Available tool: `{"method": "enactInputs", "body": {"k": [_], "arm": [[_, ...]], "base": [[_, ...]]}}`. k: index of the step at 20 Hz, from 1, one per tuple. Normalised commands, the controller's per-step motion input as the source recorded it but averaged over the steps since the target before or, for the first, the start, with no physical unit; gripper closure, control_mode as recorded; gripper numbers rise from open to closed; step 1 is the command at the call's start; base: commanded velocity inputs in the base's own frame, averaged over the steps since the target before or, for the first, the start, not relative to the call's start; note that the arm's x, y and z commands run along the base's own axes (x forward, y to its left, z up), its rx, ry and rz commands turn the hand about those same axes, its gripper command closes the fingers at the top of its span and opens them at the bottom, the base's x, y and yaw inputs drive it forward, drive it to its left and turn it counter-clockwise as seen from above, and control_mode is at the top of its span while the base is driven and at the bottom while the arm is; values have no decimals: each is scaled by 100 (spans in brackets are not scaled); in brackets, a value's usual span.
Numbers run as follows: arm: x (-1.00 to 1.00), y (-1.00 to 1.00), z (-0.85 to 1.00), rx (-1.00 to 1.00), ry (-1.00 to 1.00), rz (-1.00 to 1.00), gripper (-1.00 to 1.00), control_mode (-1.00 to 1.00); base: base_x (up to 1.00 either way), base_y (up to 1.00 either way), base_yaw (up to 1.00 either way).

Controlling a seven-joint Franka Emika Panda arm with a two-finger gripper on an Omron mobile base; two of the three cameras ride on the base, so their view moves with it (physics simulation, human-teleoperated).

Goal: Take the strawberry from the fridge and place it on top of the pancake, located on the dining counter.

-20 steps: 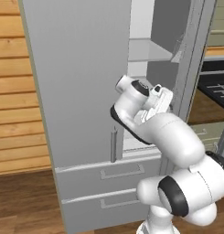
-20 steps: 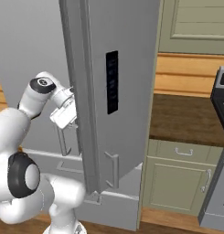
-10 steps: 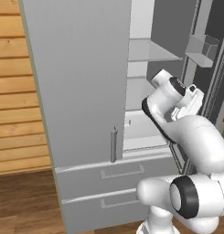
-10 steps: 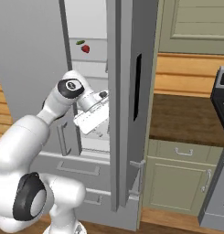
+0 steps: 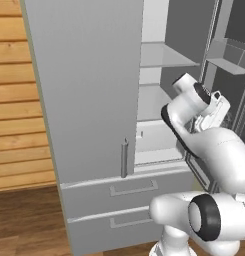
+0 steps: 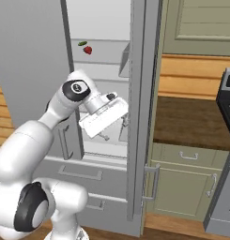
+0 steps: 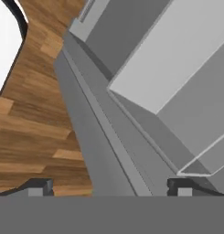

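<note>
The fridge has its left door closed and its right door swung wide, showing pale shelves. The strawberry, tiny and red, lies on an upper shelf next to a small dark green item. My gripper hangs in the doorway well below that shelf, pointing down. In the hand view the gripper is open with nothing between its far-apart fingertips, over the door's lower edge and the wood floor. The pancake and the dining counter are out of view.
The open door carries bins on its inner side. Two drawers sit under the fridge compartment. Pale green cabinets with a dark top and a stove stand to the right. A wood-panelled wall is on the left.
The right fridge door has swung from about half open to wide open, and my arm has followed it to the right. The jaws have spread wider and hold nothing.
</note>
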Motion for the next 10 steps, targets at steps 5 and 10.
{"method": "enactInputs", "body": {"k": [5, 10], "arm": [[0, 98, 4, 26, -12, 19, -100, -100], [2, 99, -15, 47, -8, 27, -100, -100]], "base": [[0, 0, 0], [0, 0, 0]]}}
